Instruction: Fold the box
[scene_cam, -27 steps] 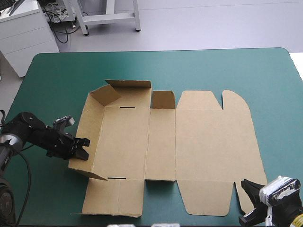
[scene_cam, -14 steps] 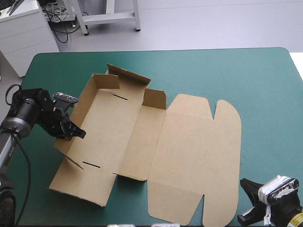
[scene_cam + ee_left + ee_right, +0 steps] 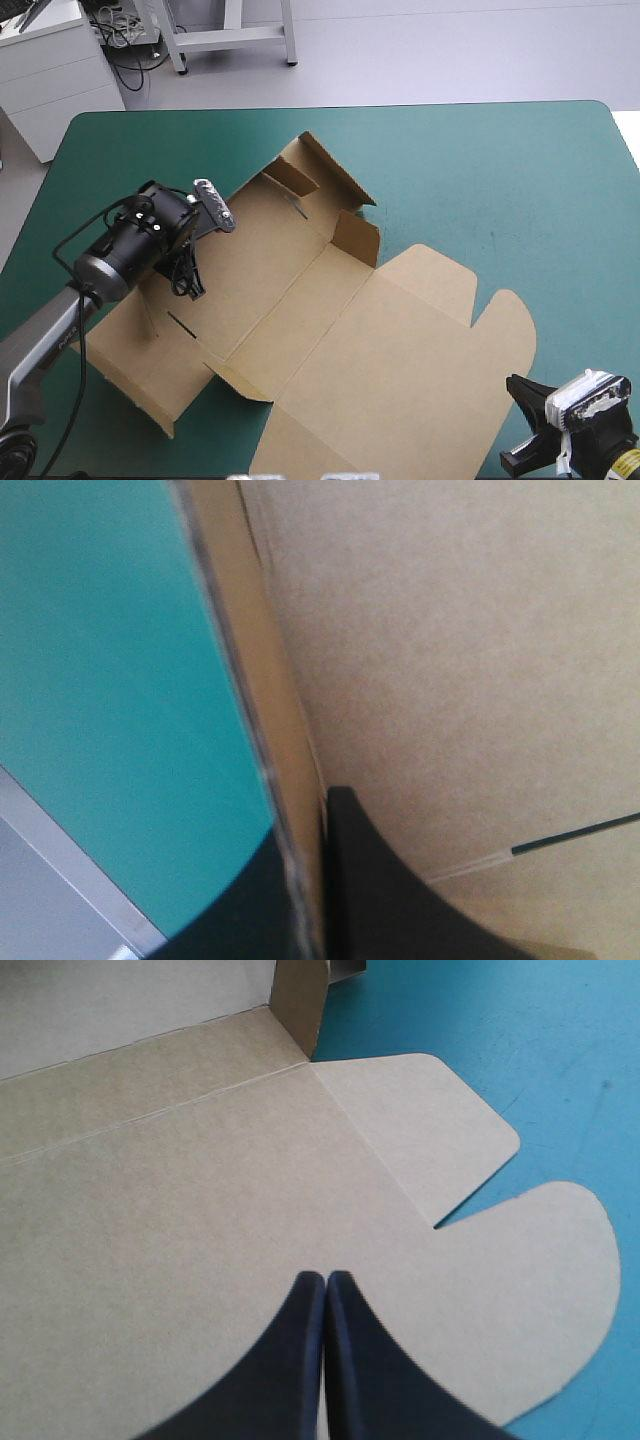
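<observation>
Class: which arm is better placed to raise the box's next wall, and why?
Likely left. The left tool is clamped on the box at a raised wall; the right tool is shut, holding nothing, by the flat lid.

High camera looks down over the whole table [image 3: 500, 170]. Left wrist camera hugs the box [image 3: 450, 680] wall; right wrist camera faces its lid [image 3: 200, 1180], lower right overhead.

I am working over a table [image 3: 500, 170] with a teal-green cover. The box [image 3: 380, 350] is lying askew on it, lid panel resting flat, walls standing partly raised toward the left.
</observation>
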`<state>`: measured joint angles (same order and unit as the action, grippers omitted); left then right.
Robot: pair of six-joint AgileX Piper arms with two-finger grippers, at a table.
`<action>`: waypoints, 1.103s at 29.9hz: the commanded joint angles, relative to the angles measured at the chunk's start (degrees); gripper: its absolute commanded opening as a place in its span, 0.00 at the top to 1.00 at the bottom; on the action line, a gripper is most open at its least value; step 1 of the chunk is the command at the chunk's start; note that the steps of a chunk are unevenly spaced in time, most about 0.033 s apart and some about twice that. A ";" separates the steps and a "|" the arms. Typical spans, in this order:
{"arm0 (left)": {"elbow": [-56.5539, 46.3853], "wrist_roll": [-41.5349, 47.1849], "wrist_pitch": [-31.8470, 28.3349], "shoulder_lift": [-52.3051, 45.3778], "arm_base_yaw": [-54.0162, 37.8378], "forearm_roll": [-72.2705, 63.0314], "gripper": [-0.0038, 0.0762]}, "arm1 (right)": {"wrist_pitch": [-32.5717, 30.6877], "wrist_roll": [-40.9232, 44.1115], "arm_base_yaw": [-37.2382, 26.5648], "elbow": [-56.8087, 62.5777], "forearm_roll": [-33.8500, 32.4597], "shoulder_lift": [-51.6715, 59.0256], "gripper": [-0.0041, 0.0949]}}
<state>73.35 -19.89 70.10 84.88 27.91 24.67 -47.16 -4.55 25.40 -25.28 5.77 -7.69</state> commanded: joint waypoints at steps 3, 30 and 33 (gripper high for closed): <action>1.87 -1.25 -8.10 -1.78 9.07 6.70 0.99 | 4.23 -0.27 -0.23 -1.34 0.56 -0.83 0.98; -3.73 18.25 -22.30 -1.78 23.53 36.98 0.99 | 4.23 -0.14 -0.23 -1.34 0.55 -0.83 0.98; -7.75 28.04 -22.08 -1.78 27.36 46.26 0.99 | 4.23 -0.14 -0.23 -1.34 0.55 -0.83 0.98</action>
<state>67.17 -0.71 49.74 85.07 52.16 61.69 -46.99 -4.51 25.40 -25.28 6.00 -7.69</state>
